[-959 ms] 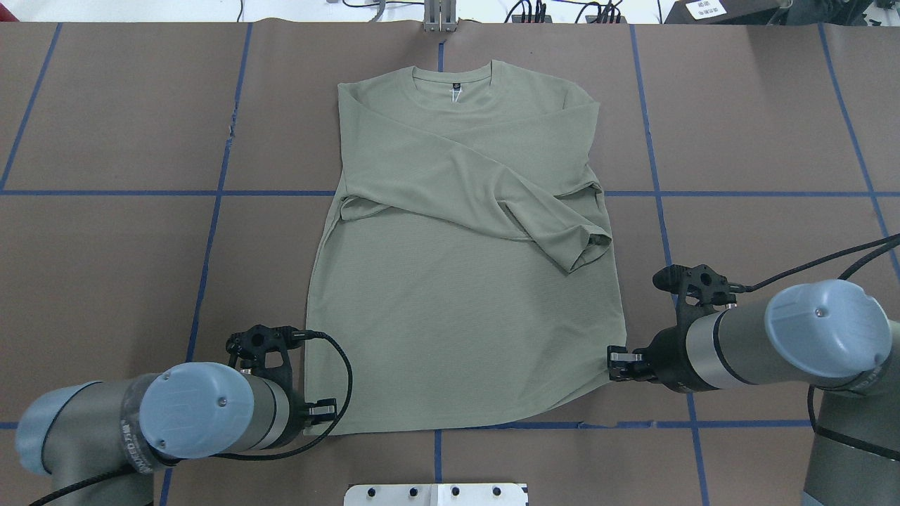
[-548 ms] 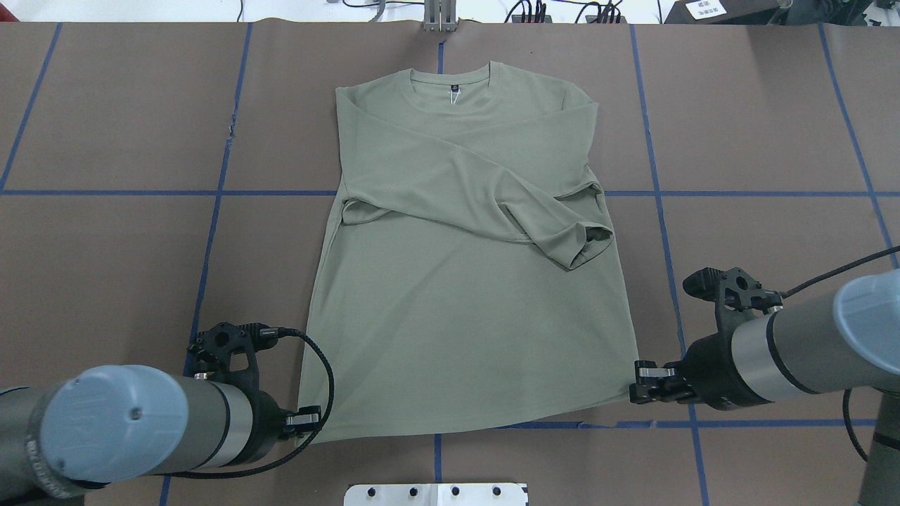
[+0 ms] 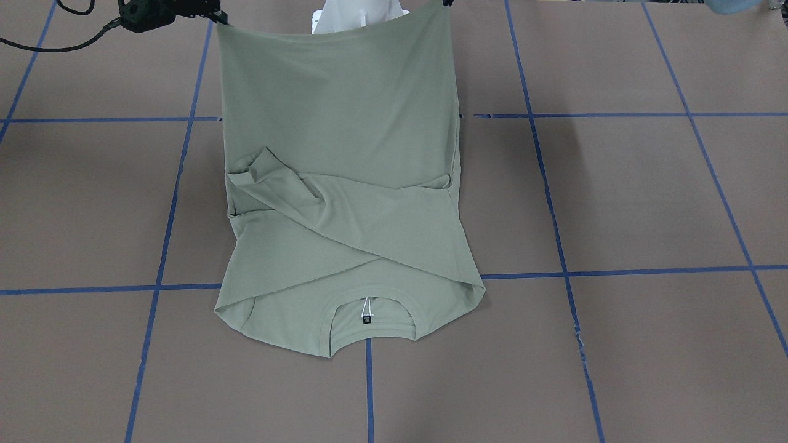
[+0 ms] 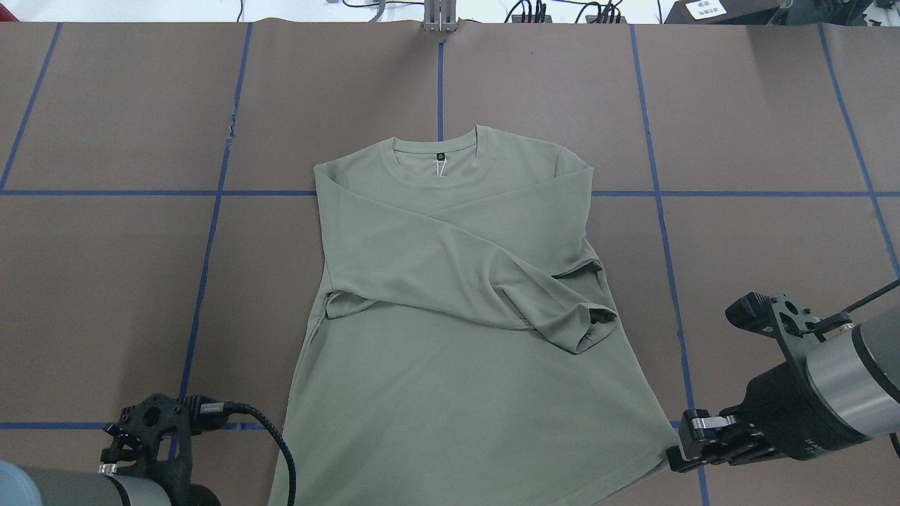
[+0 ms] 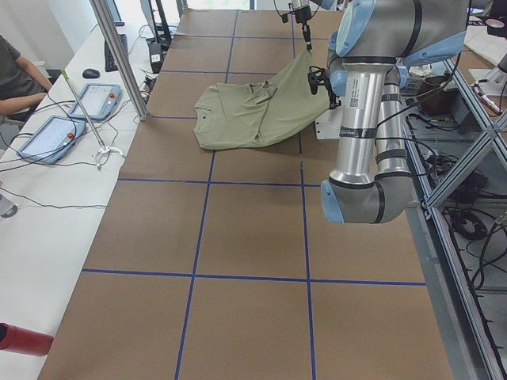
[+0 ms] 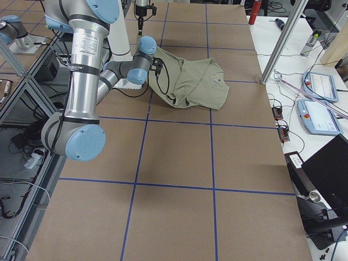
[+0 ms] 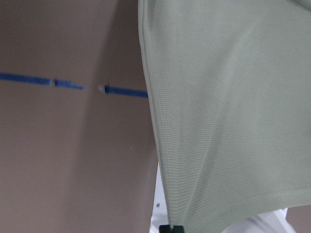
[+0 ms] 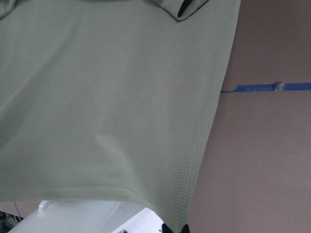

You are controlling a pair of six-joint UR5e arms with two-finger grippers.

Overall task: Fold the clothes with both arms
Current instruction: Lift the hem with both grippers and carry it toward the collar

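Left gripper [image 7: 172, 228] and right gripper [image 4: 676, 462], jaws clamped on the lower-frame hem corners of the shirt [image 4: 457, 379], hold it raised, seemingly to fold toward the collar.

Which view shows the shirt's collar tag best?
Exterior front-facing: the collar tag lies nearest that camera, its white string distinct. Overhead shows it smaller; side views, too small; wrist views don't show it.
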